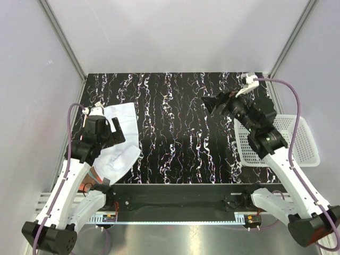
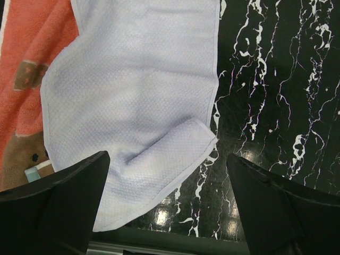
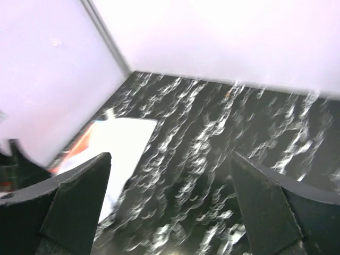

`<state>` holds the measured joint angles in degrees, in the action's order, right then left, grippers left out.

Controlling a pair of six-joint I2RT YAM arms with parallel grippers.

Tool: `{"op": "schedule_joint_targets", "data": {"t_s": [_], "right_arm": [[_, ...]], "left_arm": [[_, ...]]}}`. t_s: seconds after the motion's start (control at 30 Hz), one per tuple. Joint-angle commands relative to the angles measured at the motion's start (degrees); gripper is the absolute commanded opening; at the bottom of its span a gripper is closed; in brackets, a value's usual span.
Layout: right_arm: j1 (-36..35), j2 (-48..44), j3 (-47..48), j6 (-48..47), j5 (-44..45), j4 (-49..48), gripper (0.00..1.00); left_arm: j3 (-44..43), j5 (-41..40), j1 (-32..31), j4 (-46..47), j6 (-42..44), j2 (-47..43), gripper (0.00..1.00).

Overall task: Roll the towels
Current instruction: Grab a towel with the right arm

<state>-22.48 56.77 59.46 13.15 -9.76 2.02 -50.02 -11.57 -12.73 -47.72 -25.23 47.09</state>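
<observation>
- White towel [image 1: 127,119] lies flat on the left side of the black marbled table [image 1: 180,133].
- Its long side runs from the far part of the table toward the near edge, leaning a little.
- It is not rolled. It is spread out, with some soft bumps in it.
- In the left wrist view the white towel [image 2: 138,85] has a tiny dotted weave and a sewn edge. One corner is folded back over the cloth.
- The orange towel [image 2: 26,64] lies under the white one. It peeks out on one side and shows brown patches.
- From the top, only a small bit of the orange towel [image 1: 94,175] shows, near the left arm.
- The left gripper [image 1: 118,132] hangs over the white towel. Its fingers are spread wide and hold nothing [image 2: 167,159].
- The right gripper [image 1: 212,103] is at the far right of the table, well away from the towels. Its fingers are spread wide too, with nothing between them [image 3: 170,156].
- The right wrist view is blurry, but the white towel [image 3: 125,135] shows far off.
- A white basket [image 1: 308,143] with holes sits at the table's right edge, partly under the right arm.
</observation>
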Motion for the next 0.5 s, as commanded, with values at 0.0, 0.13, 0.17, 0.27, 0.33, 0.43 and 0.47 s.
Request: {"op": "schedule_joint_targets", "data": {"t_s": [0.0,0.13,0.17,0.27,0.33,0.43,0.47], "right_arm": [[0.9,2.2,-8.3,20.2,-3.2,5.8,1.0],[-15.9,14.7,-2.9,20.5,-0.9,7.3,1.0],[-19.8,19.5,0.6,19.3,8.9,8.0,1.0],[-24.5,32.5,9.1,21.2,4.9,10.4,0.93],[-26.4,38.4,12.8,21.9,4.6,11.4,0.89],[-29.2,48.1,18.7,23.1,2.6,10.5,0.8],[-29.6,52.6,21.0,23.5,-0.3,9.5,0.77]], "left_arm": [[0.4,3.0,0.0,3.0,1.4,0.1,0.99],[0.5,3.2,0.0,2.9,1.5,-0.3,0.99],[0.6,3.1,0.0,3.2,1.3,-0.6,0.99],[0.7,3.1,0.0,3.4,1.2,-1.2,0.99],[0.7,2.5,0.0,3.2,1.1,-0.9,0.99],[0.4,1.7,0.0,2.7,0.9,-1.0,0.99],[0.4,1.7,0.0,2.6,0.8,-1.2,0.99]]}}
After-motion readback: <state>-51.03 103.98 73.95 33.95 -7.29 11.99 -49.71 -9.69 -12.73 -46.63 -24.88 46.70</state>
